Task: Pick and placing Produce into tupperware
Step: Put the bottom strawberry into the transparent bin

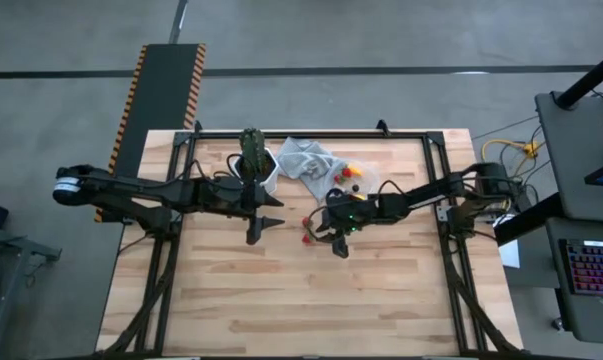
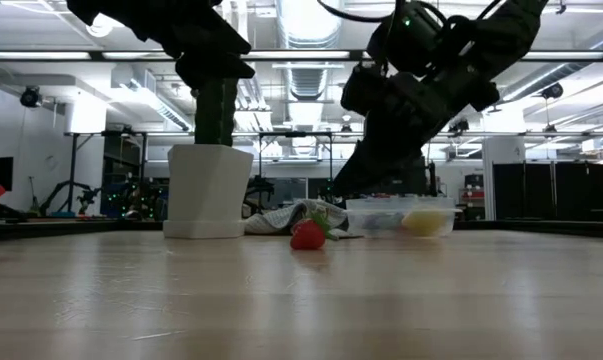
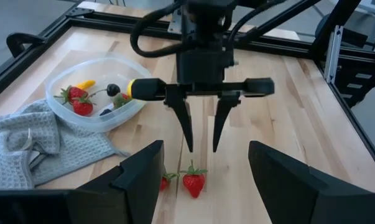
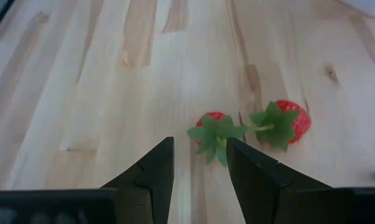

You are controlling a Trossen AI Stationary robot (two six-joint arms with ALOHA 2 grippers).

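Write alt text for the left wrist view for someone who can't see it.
The right gripper hangs open, fingers pointing down, just above a red strawberry with green leaves on the pale wooden table. Behind it, a round see-through plastic container holds more small produce beside a crumpled grey cloth.

Two dark arms, black cabling.
Right end effector (image 3: 201, 134): tapered black fingers, crossbar.

evenly lit from bright ceiling strips (image 2: 301, 75); soft faint shadows on the counter (image 1: 281, 290); blurred foreground in low view.
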